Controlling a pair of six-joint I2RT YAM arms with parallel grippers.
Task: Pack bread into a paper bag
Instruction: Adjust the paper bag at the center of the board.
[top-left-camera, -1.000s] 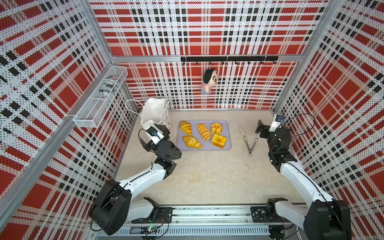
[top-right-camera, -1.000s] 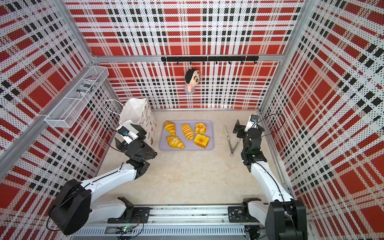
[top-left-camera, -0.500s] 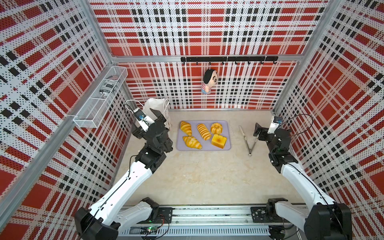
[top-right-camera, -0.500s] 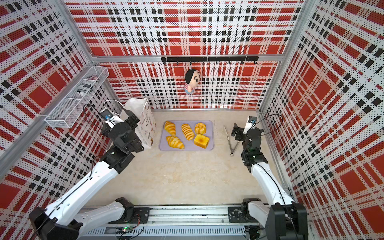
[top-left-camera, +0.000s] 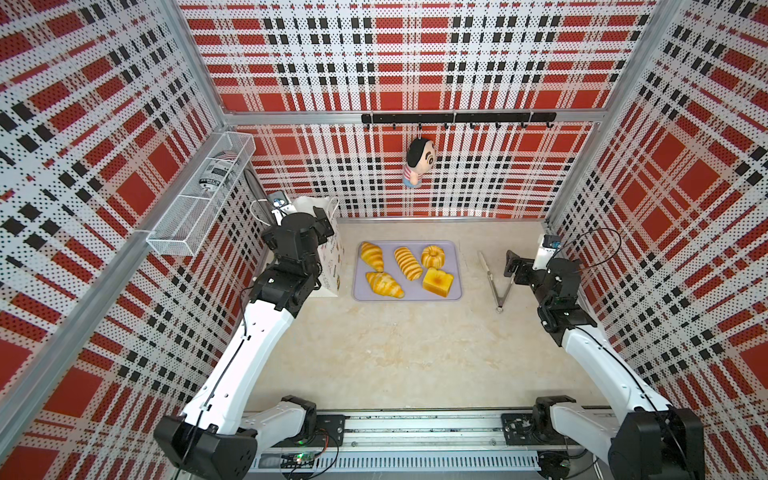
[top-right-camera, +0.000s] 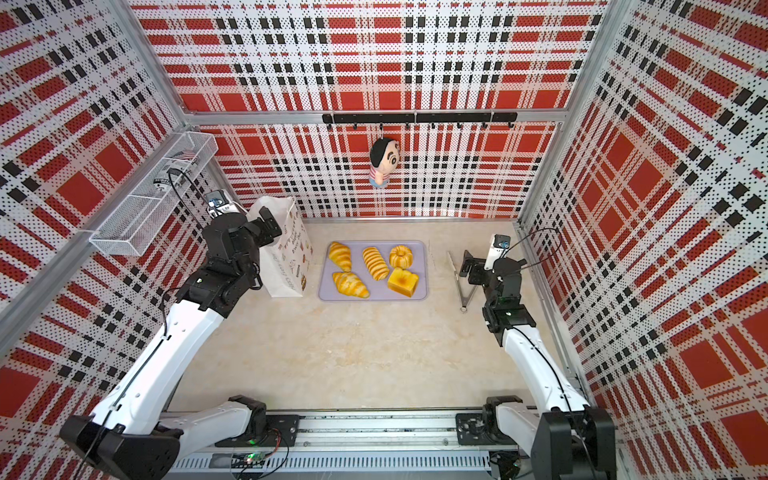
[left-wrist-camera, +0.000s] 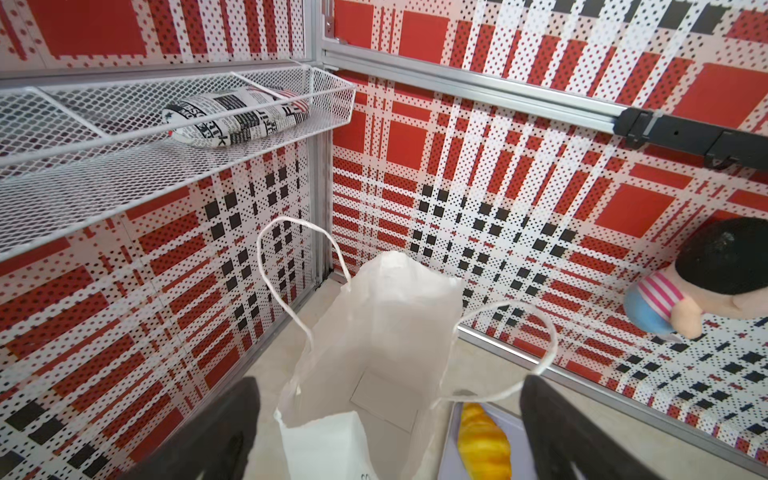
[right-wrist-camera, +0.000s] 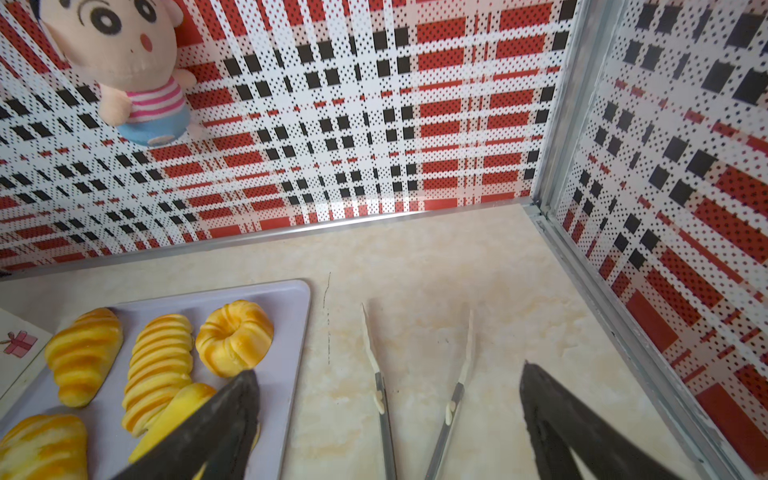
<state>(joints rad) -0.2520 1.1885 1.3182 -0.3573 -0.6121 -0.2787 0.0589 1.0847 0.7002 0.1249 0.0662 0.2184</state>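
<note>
Left arm has swung up from low beside the tray (top-right-camera: 422, 253) and now reaches over the paper bag (top-right-camera: 286, 266). Right arm has barely shifted. Left gripper (left-wrist-camera: 388, 384) is spread wide and holds nothing, hanging above the bag's open mouth with one finger (left-wrist-camera: 232, 419) on either side of it in the left wrist view. Bag stands upright just beside the tray, at its 9 o'clock. Bread (top-right-camera: 375, 263): all five pieces lie on the tray, none in the bag. Right gripper (right-wrist-camera: 387, 370) is also spread and holds nothing, hovering over the tongs (right-wrist-camera: 380, 399), which lie on the table at the tray's 3 o'clock.
</note>
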